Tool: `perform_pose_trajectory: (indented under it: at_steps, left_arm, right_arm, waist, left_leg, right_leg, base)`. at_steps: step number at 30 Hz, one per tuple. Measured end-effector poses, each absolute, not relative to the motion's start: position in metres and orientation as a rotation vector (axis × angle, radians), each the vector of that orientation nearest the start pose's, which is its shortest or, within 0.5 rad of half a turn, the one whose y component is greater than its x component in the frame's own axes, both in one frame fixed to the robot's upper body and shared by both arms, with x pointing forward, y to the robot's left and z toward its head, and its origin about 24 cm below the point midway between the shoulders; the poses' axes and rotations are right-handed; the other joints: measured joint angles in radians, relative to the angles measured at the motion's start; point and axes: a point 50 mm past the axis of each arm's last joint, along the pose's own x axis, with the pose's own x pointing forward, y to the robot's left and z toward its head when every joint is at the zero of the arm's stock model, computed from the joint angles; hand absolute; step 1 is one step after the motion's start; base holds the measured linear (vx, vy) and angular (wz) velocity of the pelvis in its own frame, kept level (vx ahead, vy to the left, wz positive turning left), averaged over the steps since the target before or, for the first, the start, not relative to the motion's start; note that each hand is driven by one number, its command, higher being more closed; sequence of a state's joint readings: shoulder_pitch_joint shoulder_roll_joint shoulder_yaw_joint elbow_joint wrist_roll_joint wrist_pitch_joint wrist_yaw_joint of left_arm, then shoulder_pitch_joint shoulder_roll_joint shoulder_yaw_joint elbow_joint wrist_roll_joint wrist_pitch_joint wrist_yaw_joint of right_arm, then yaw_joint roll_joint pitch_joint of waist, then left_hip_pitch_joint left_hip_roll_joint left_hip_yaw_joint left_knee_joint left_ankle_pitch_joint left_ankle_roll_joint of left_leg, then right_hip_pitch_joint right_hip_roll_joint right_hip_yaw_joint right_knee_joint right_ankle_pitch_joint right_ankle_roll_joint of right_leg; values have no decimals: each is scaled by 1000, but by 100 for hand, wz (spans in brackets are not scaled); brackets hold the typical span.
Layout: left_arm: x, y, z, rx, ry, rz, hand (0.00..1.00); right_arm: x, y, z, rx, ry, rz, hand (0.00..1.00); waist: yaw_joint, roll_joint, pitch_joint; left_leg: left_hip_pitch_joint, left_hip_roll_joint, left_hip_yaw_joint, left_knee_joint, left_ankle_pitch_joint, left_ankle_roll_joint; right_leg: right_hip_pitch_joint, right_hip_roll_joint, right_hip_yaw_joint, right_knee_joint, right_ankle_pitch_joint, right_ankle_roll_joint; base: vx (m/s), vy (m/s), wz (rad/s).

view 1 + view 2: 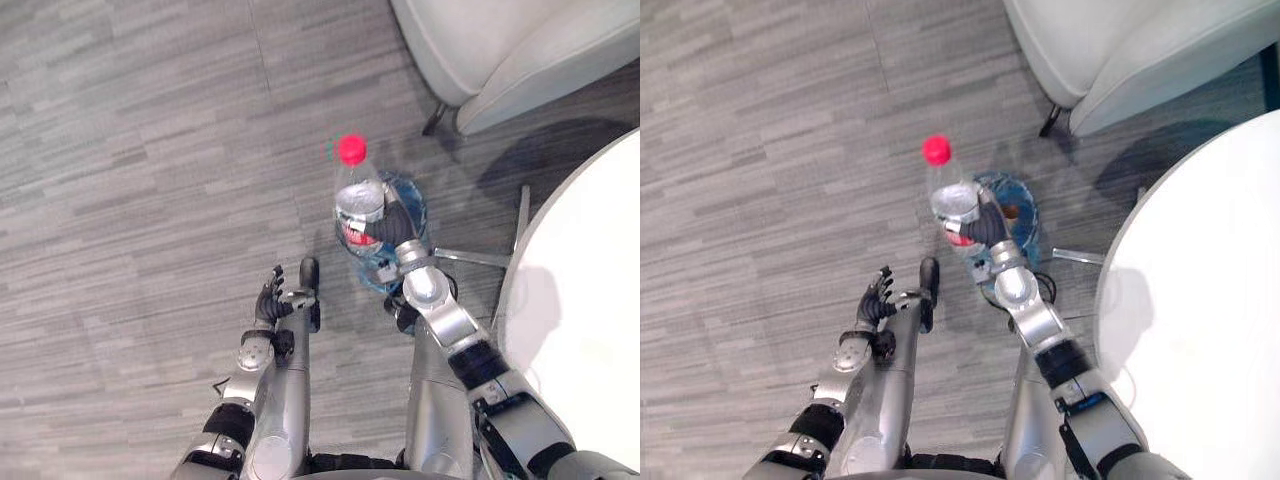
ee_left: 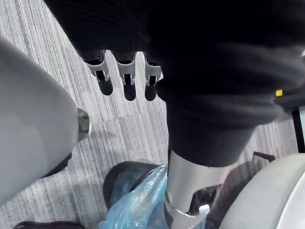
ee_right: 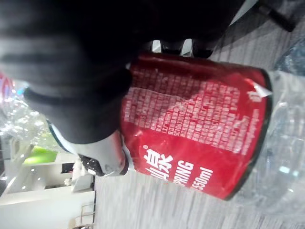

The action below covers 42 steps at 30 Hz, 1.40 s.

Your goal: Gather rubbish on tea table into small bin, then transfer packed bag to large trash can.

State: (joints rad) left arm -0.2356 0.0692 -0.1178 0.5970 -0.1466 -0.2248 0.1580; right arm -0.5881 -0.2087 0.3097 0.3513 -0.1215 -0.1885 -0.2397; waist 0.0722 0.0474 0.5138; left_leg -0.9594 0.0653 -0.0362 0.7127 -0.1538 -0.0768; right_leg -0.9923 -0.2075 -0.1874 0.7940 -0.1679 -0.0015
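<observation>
A clear plastic bottle (image 1: 355, 200) with a red cap and red label (image 3: 200, 129) is held upright by my right hand (image 1: 392, 225), whose fingers curl round its body. The bottle hangs over a small bin lined with a blue bag (image 1: 400, 235) standing on the floor; that blue bag (image 2: 138, 202) also shows in the left wrist view. My left hand (image 1: 272, 300) hovers over the floor to the left of the bin, its fingers (image 2: 126, 78) fairly straight and holding nothing.
The round white tea table (image 1: 590, 330) fills the right side, close to my right arm. A light grey armchair (image 1: 510, 50) stands at the back right. Grey wood-look floor (image 1: 140, 150) spreads to the left.
</observation>
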Motion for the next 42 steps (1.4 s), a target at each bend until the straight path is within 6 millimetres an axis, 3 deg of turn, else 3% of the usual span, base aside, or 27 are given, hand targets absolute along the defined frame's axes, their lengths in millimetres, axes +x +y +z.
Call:
perform_pose_trajectory:
  at_steps: [5,10,18,19,31,42]
  left_arm:
    - [308,131,17,-25,47,37,0]
    - [318,129,37,-49,-30,38,0]
    - [318,130,41,-60,-53,55,0]
    - [318,130,41,-61,-53,56,0]
    - [319,137,42,-75,-58,86,0]
    - [319,137,42,-74,-56,84,0]
  right_arm:
    - [363,-106,160,-452,-459,59,100]
    - [375,-116,158,-520,-410,-4,100]
    - [381,-129,161,-541,-385,-80,100]
    - [381,-128,161,-541,-386,-79,0]
    - [381,-126,156,-534,-371,-74,0]
    - [361,-111,161,-558,-494,-17,0]
  waist:
    - [4,-2,7]
    - [4,-2,7]
    - [4,-2,7]
    - [5,-2,7]
    - [19,-3,7]
    - [15,-7,4]
  left_leg:
    - [-161,-3,-20,41,14,-11]
    - [-219,-5,-31,42,29,-23]
    - [-273,1,-44,35,44,-37]
    - [-274,1,-44,33,46,-40]
    - [-275,1,-54,20,56,-44]
    - [-262,10,-56,26,61,-50]
  right_leg:
    - [-156,-2,-3,48,-1,0]
    - [-220,-3,-5,70,-3,3]
    - [-280,-4,-19,93,-18,5]
    - [-282,-4,-19,95,-18,3]
    - [-285,-3,-28,94,-22,6]
    - [-271,8,-29,92,-17,-1]
  base:
    - [-19,-23,6]
    - [-9,-24,6]
    - [-10,-9,6]
    - [0,0,0]
    - [0,0,0]
    - [-7,8,-2]
